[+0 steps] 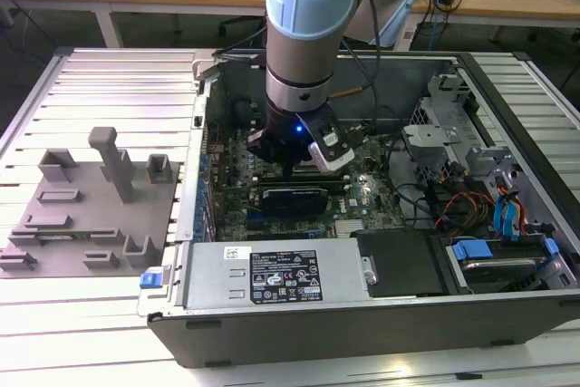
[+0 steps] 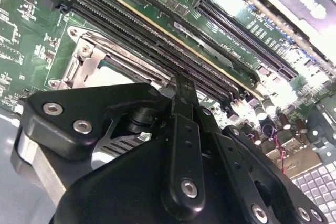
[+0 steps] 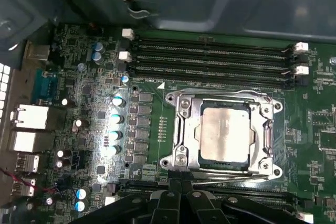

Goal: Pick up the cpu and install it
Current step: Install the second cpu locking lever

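Observation:
The cpu (image 3: 226, 132), a silvery-grey square chip, lies flat inside the metal socket frame (image 3: 181, 114) on the green motherboard (image 3: 94, 129). In the first wrist view my gripper (image 3: 180, 176) hovers just beside the socket's edge, shut, with nothing between its fingers. The second wrist view shows the black gripper (image 2: 181, 86) over the board next to the socket bracket (image 2: 84, 66). In the exterior view the arm reaches down into the open computer case (image 1: 362, 324), and the gripper (image 1: 288, 169) is low over the board's middle.
Memory slots (image 3: 210, 59) run along both sides of the socket. A graphics card (image 1: 294, 198), a power supply (image 1: 272, 274), drive cages (image 1: 453, 124) and cables (image 1: 453, 206) crowd the case. A grey tray with upright posts (image 1: 91, 206) stands at the exterior view's left.

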{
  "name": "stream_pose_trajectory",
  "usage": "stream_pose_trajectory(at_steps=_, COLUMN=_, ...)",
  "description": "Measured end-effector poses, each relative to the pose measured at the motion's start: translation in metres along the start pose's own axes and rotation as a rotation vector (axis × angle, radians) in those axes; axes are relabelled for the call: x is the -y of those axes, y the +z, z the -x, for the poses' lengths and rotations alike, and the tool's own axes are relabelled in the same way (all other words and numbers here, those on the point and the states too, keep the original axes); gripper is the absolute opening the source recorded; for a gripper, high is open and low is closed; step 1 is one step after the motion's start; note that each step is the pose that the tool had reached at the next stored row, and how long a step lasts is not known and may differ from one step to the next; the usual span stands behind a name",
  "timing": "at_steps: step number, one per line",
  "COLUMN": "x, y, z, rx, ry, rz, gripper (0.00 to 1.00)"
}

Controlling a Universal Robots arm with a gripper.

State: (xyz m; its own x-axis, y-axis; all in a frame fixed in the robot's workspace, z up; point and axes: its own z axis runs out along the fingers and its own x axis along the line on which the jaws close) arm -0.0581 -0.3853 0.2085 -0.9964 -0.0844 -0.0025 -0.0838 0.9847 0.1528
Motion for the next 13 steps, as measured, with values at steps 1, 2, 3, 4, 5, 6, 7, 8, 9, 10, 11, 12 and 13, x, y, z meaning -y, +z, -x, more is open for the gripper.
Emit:
stream_pose_trajectory(at_steps=1, x=0.0013, y=0.0017, z=-0.0012, rx=0.0073, ry=-0.015, rz=0.0382, gripper=0.11)
stream_pose_trajectory(at_steps=2, x=0.006, y=0.0034, z=-0.0046, rx=0.0143, ry=-0.023, rz=0.0593, gripper=0.11)
stream_pose_trajectory(at_steps=3, x=0.007, y=0.0039, z=-0.0059, rx=0.0185, ry=-0.025, rz=0.0702, gripper=0.11)
stream_pose_trajectory(at_steps=4, x=0.007, y=0.004, z=-0.0059, rx=0.019, ry=-0.025, rz=0.0722, gripper=0.11)
stream_pose_trajectory(at_steps=5, x=0.007, y=0.004, z=-0.0059, rx=0.019, ry=-0.025, rz=0.0725, gripper=0.11)
stream_pose_trajectory(at_steps=6, x=0.007, y=0.004, z=-0.0059, rx=0.019, ry=-0.025, rz=0.0726, gripper=0.11)
stream_pose_trajectory(at_steps=7, x=0.0071, y=0.004, z=-0.0058, rx=0.0189, ry=-0.025, rz=0.0724, gripper=0.11)
stream_pose_trajectory(at_steps=8, x=0.0075, y=0.0037, z=-0.0056, rx=0.0188, ry=-0.025, rz=0.0724, gripper=0.11)
stream_pose_trajectory(at_steps=9, x=0.0078, y=0.0035, z=-0.0054, rx=0.0188, ry=-0.025, rz=0.0724, gripper=0.11)
stream_pose_trajectory(at_steps=10, x=0.0084, y=0.0032, z=-0.005, rx=0.0186, ry=-0.025, rz=0.0726, gripper=0.11)
stream_pose_trajectory(at_steps=11, x=0.009, y=0.003, z=-0.0047, rx=0.0185, ry=-0.025, rz=0.0726, gripper=0.11)
stream_pose_trajectory(at_steps=12, x=0.0095, y=0.0028, z=-0.0045, rx=0.0183, ry=-0.025, rz=0.0725, gripper=0.11)
stream_pose_trajectory(at_steps=13, x=0.0103, y=0.0025, z=-0.0042, rx=0.0181, ry=-0.025, rz=0.0725, gripper=0.11)
